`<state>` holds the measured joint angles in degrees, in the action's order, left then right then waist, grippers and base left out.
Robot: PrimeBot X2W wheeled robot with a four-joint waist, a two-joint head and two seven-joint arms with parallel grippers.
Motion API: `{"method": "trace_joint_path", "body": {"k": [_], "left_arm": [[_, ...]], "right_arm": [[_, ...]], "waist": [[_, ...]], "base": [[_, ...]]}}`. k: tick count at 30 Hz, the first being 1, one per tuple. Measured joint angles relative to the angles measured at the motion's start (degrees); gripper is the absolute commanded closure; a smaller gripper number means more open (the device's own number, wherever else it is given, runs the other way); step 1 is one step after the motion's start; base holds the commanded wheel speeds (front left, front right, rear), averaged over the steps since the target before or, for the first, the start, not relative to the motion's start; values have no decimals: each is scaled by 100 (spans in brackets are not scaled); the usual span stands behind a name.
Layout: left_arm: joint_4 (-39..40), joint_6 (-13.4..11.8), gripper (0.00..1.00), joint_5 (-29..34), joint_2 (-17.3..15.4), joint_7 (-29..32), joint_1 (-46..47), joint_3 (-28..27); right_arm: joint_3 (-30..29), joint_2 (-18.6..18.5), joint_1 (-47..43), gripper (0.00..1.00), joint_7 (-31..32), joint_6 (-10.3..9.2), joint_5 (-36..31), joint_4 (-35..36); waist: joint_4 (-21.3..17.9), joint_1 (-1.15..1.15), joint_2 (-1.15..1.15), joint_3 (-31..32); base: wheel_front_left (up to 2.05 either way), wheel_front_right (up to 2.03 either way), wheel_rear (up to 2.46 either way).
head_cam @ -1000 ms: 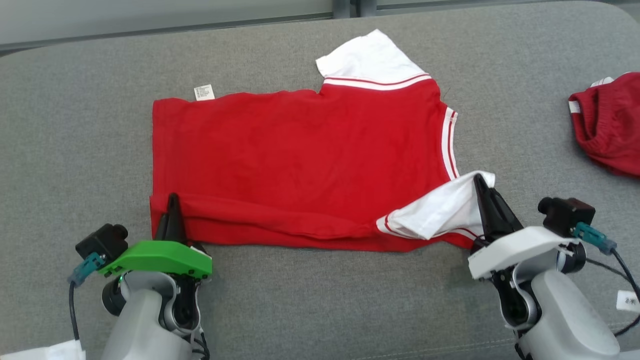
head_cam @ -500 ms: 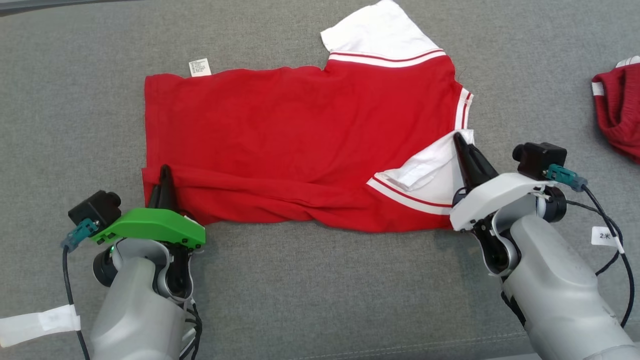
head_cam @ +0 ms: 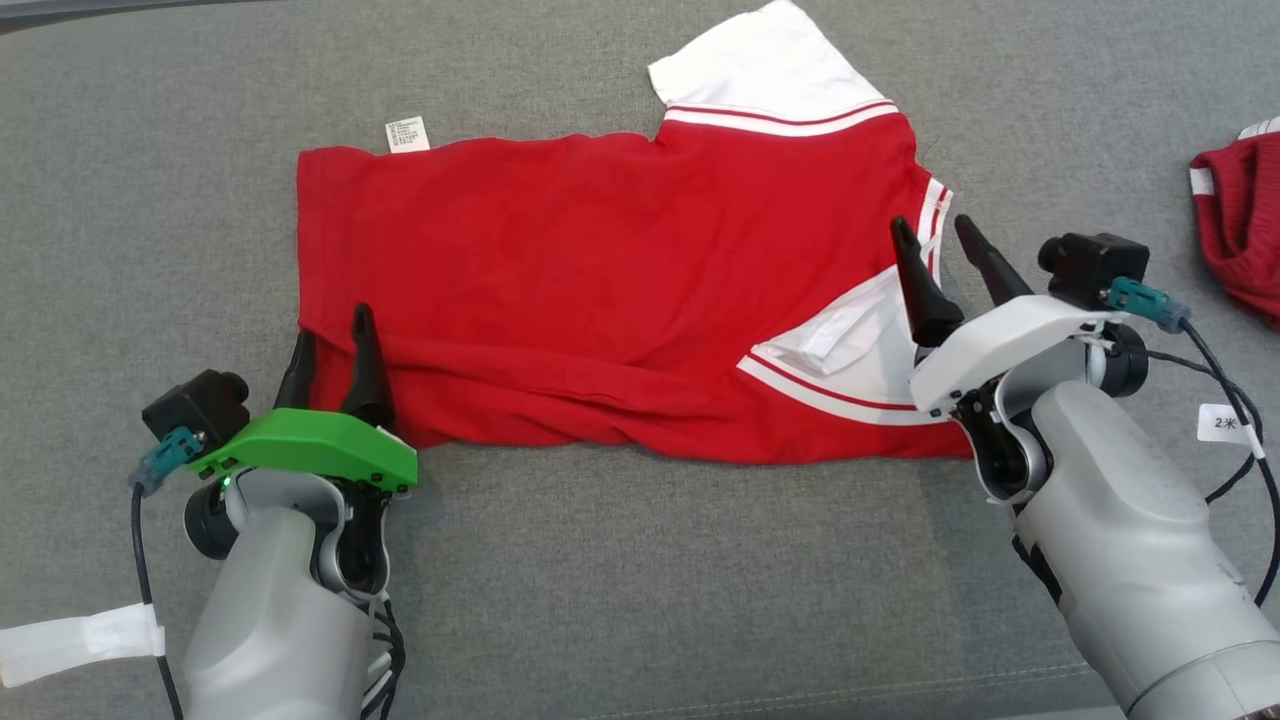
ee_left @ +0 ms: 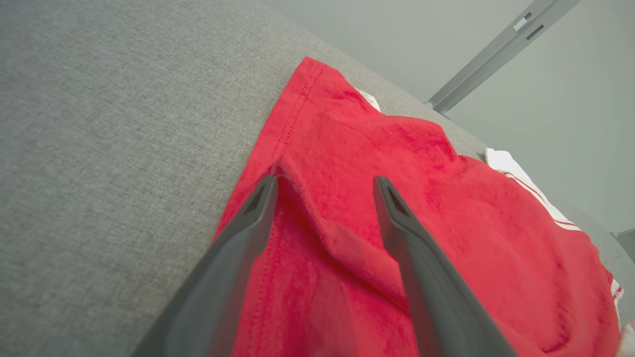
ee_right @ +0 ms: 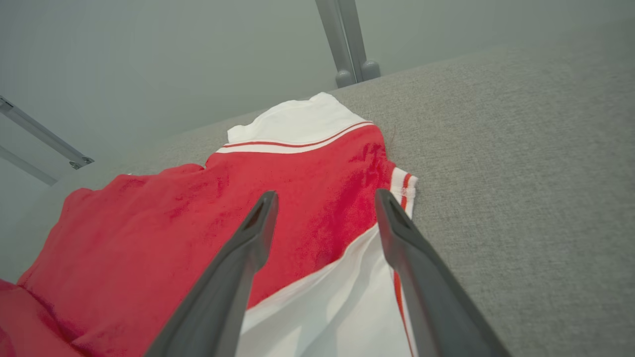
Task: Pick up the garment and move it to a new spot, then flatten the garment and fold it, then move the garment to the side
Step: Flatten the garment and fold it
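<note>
From the head we look steeply down on the grey upholstered surface (head_cam: 640, 580) and the whole red shirt (head_cam: 600, 300). Our left wrist camera sits low and close, facing along the left gripper (ee_left: 325, 179) over the shirt's hem corner. Our right wrist camera likewise faces along the right gripper (ee_right: 325, 193) over the opposite end. All three views share the shirt's red body.

Left pincer (head_cam: 332, 323), right pincer (head_cam: 930, 221): fingers apart.
</note>
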<state>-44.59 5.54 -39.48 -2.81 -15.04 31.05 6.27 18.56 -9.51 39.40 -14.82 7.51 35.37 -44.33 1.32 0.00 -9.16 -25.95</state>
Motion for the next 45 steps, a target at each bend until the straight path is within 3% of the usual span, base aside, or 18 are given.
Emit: {"method": "trace_joint_path", "body": {"k": [9,23,31,44,45], "left_arm": [[400,8,0,333,-3,-1,-369,-51],[1077,-202,0,320,-145,241,-1532,-291],[884,-369,0,64,-132,643,-1705,-345],[186,-298,0,-332,-100,631,-1196,-489],[113,-279,6,-357,-98,622,-1137,-502]], "right_arm": [[-611,-44,-276,0,-9,0,-358,835],[-1432,70,-1870,0,-10,-1,-1050,2473],[-1549,249,-2466,0,-14,-1,-1148,2926],[-1502,342,-2621,0,-14,-1,-1147,3082],[-1491,339,-2621,0,-14,-1,-1147,3082]], "waist": [[-62,0,0,121],[-115,0,-1,558],[-257,0,-1,631],[-507,0,-1,510],[-526,0,-2,500]], "base": [[0,0,0],[0,0,0],[0,0,0],[0,0,0],[0,0,0]]}}
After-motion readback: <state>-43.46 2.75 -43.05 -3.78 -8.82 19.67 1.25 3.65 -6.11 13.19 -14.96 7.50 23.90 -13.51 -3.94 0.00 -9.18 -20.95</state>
